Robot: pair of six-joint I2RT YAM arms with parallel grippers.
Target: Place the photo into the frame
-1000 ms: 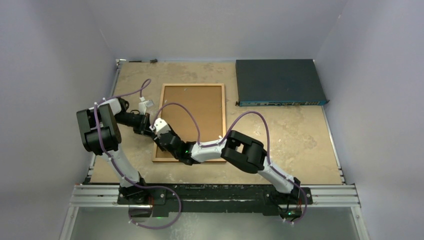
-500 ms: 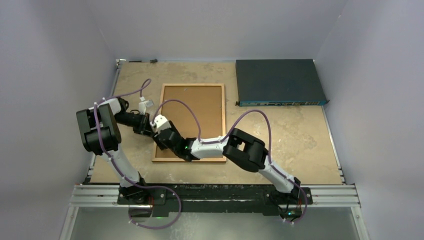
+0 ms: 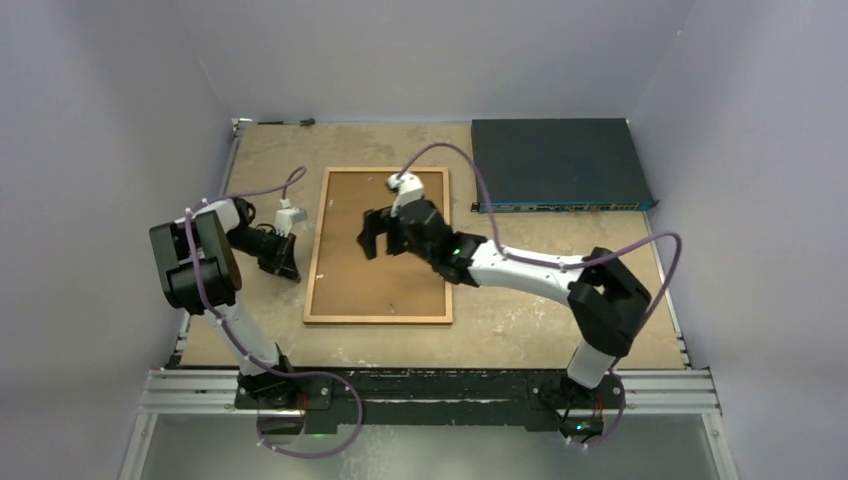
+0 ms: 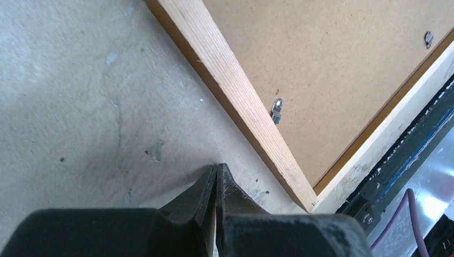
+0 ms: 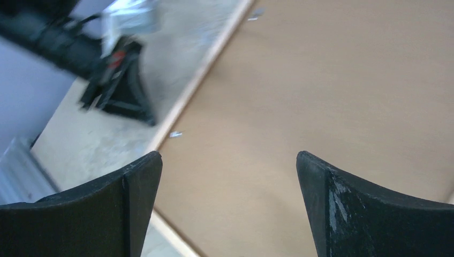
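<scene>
The frame (image 3: 316, 250) lies flat at the table's middle, its back up, with a plain brown backing board (image 3: 400, 285) filling it. The photo is hidden or out of view. My right gripper (image 3: 378, 238) hovers open over the board's upper middle, with nothing between its fingers; in the right wrist view its gripper (image 5: 229, 160) spans bare board (image 5: 300, 91). My left gripper (image 3: 289, 265) is shut and empty on the table just left of the frame's left edge. The left wrist view shows its tips (image 4: 217, 168) beside the wooden rail (image 4: 235, 91) and a small metal tab (image 4: 276, 110).
A dark blue flat box (image 3: 558, 165) lies at the back right, close to the frame's far right corner. Grey walls close in the table on three sides. A metal rail (image 3: 430, 385) runs along the near edge by the arm bases.
My right arm has swung from the frame's near left corner, beside the left gripper, out to the board's upper middle, and its jaws have opened wide. The left gripper has barely moved.
</scene>
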